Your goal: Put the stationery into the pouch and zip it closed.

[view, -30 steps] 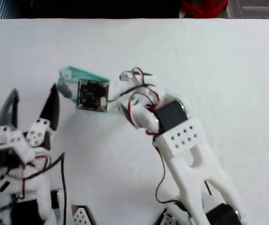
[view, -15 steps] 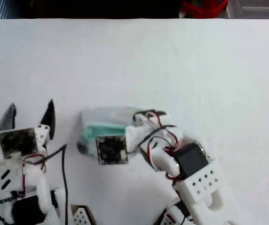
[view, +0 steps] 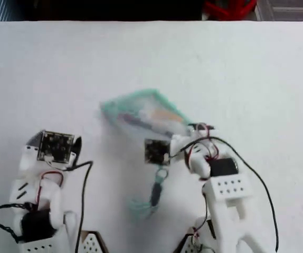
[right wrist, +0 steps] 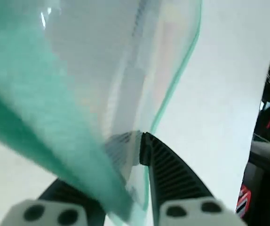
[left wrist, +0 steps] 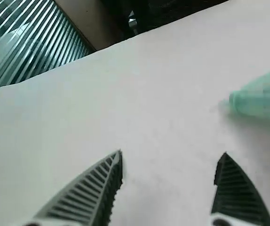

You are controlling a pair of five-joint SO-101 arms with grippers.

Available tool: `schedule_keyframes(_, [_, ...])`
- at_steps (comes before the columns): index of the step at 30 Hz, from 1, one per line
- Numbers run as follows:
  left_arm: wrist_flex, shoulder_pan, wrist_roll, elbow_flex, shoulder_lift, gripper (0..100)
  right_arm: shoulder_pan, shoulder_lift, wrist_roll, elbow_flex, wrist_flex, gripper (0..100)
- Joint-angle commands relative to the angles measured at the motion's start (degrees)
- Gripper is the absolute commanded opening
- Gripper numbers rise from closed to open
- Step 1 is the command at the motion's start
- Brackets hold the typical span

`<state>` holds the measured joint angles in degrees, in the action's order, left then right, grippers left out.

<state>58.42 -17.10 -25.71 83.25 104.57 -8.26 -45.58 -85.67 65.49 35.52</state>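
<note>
One pouch point(view: 141, 110) — two claws, left point(left wrist: 172, 153) and right point(right wrist: 139, 136)

The far quarter of the table point(view: 236, 58) lay bare from side to side, and so did the stretch to the right of the arms. In the middle the pouch point(view: 138, 110) barred the way, pinched by the right gripper point(right wrist: 138, 141), with that arm close behind it. A teal strap point(view: 155, 192) cluttered the gap between the two arms. A bare strip parted the pouch from the left gripper point(left wrist: 171, 162), whose jaws stood apart.
</note>
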Motion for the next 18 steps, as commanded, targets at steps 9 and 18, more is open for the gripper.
schedule_keyframes(9, [0.88,4.97,3.78,1.41,0.04,31,-4.09,21.14,5.98,-2.46,-22.11,2.0])
schedule_keyframes(18, [-0.79,8.66,10.73,1.41,0.04,31,-20.44,5.49,6.24,-2.64,1.10,2.0])
